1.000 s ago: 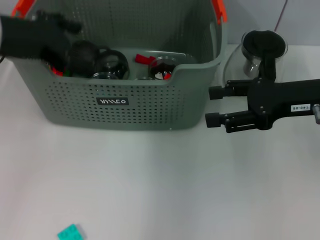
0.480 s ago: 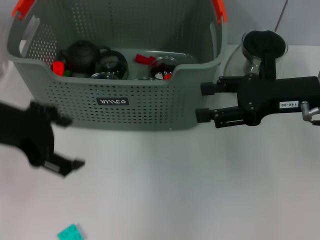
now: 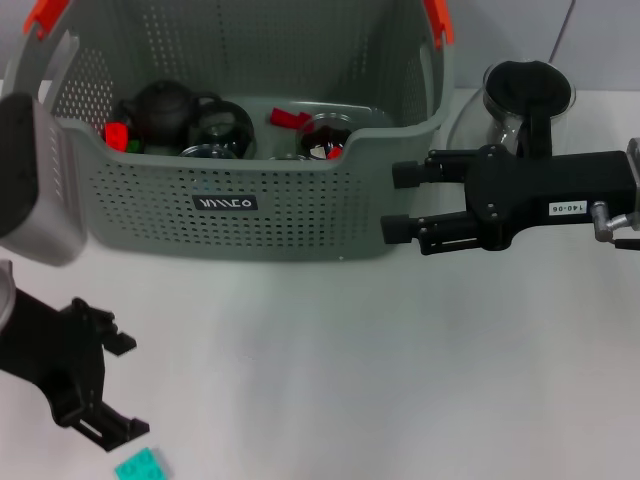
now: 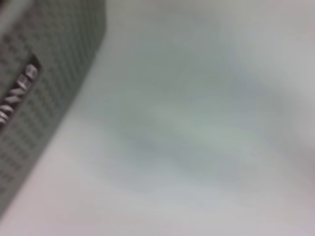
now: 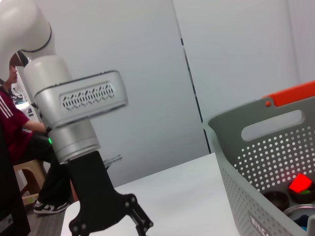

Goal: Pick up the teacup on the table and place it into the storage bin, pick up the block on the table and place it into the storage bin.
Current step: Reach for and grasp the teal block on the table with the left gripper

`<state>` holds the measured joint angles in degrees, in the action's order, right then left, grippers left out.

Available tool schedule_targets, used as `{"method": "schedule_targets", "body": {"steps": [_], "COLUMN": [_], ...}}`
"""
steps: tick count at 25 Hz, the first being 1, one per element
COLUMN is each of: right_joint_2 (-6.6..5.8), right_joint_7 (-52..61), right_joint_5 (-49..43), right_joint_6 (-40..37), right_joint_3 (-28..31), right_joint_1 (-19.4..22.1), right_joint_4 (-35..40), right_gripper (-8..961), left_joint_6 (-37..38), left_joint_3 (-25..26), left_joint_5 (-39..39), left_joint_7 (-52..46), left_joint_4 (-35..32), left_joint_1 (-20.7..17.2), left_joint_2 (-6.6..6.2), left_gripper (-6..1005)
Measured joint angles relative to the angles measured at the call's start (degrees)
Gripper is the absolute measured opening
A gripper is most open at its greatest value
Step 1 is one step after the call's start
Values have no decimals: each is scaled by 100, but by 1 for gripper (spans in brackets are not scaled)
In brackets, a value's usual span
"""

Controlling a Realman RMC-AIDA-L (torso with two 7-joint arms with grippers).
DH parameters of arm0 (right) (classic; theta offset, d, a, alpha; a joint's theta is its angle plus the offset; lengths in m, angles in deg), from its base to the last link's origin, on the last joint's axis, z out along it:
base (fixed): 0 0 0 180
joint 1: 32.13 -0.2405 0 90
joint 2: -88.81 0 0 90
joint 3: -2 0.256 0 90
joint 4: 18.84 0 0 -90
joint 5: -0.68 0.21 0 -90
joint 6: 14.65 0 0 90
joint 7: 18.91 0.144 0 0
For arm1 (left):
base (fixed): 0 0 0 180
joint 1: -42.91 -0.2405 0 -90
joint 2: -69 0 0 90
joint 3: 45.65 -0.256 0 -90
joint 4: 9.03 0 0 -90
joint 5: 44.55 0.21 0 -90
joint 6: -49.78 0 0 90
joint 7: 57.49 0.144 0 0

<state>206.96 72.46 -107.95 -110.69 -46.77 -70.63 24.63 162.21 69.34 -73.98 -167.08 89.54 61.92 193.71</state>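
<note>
The storage bin [image 3: 300,205] stands at the back of the table, and its labelled wall [image 4: 19,93] also shows in the left wrist view. A small teal block [image 3: 141,467] lies on the table at the front left edge. My left gripper [image 3: 128,386] hovers open and empty just above and left of the block. My right gripper [image 3: 396,202] is open and empty, level with the bin's right end and pointing at it. I see no teacup on the table. Dark and glass vessels [image 3: 200,125] lie in the bin, and I cannot tell which is the teacup.
A clear glass pot with a black handle [image 3: 525,95] stands behind my right arm. Red pieces [image 3: 290,119] lie among the vessels in the bin. The right wrist view shows my left arm [image 5: 74,128], the bin's rim [image 5: 275,128] and a seated person [image 5: 15,123] beyond the table.
My left arm swung from over the bin's left end down to the table's front left, near the block. My right gripper edged left toward the bin.
</note>
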Motion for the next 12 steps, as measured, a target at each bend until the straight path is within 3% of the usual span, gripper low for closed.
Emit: {"method": "schedule_targets", "body": {"steps": [12], "right_joint_2": [24], "right_joint_7": [-179], "right_joint_5": [0], "right_joint_6": [-24], "right_joint_3": [1], "right_joint_1": [69], "right_joint_4": [-7], "right_gripper": [852], "left_joint_6": [-336], "left_joint_3": [-1033], "left_joint_5": [356], "left_joint_7": [-880], "left_joint_4": [-321], "left_joint_1": [-27], "left_joint_2": [9], "left_gripper": [922]}}
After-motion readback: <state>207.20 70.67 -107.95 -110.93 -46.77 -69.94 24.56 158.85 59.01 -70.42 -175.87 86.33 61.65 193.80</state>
